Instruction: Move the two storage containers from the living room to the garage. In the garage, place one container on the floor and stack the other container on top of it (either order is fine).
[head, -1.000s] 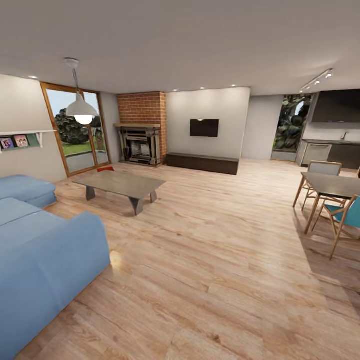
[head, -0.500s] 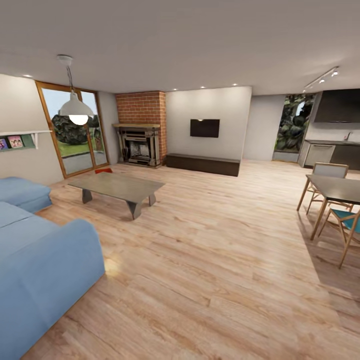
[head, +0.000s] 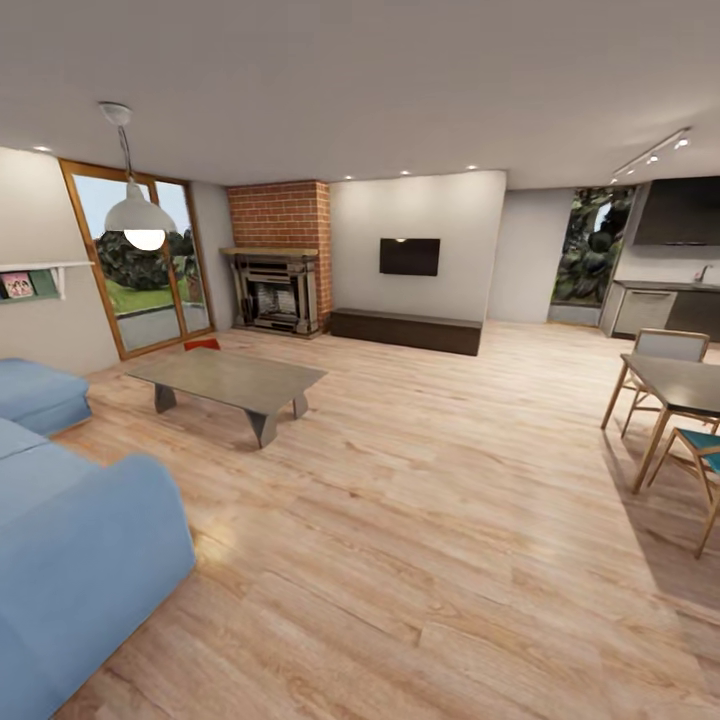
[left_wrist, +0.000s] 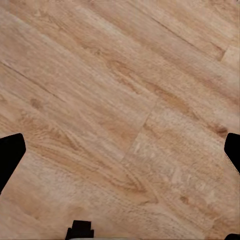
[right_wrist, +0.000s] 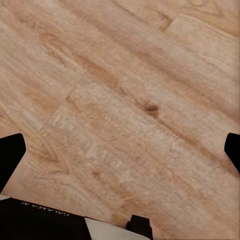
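— Start at the claws. How do they stand?

— The left gripper (left_wrist: 120, 152) has its two black fingertips (left_wrist: 10, 156) at opposite edges of the left wrist view, spread wide with nothing between them but light wood plank floor (left_wrist: 125, 100). The right gripper (right_wrist: 120, 152) is the same: tips far apart, nothing held, planks beneath.

— Any writing to read?

— One line. In the right wrist view a black part of the robot's body (right_wrist: 45, 220) carries small white lettering, upside down, reading "GALAXEA AI". Nothing else is legible; the pictures on the wall shelf (head: 30, 285) are too small to make out.

— What does the head camera add?

— The living room itself. A blue sectional sofa (head: 70, 540) fills the near left, and beyond it stands a grey low table (head: 228, 378). Just behind the table's far edge a small orange-red patch (head: 202, 344) peeks out, the corner of a storage container; most of it is hidden by the tabletop, and I can make out just the one.

— And further back?

— A brick fireplace (head: 278, 260), a wall-mounted television (head: 409, 256) over a dark low cabinet (head: 405, 330), a glass door (head: 140, 260) on the left and a white pendant lamp (head: 138, 215). To the right, a dining table (head: 685, 385) with wooden chairs (head: 665, 350).
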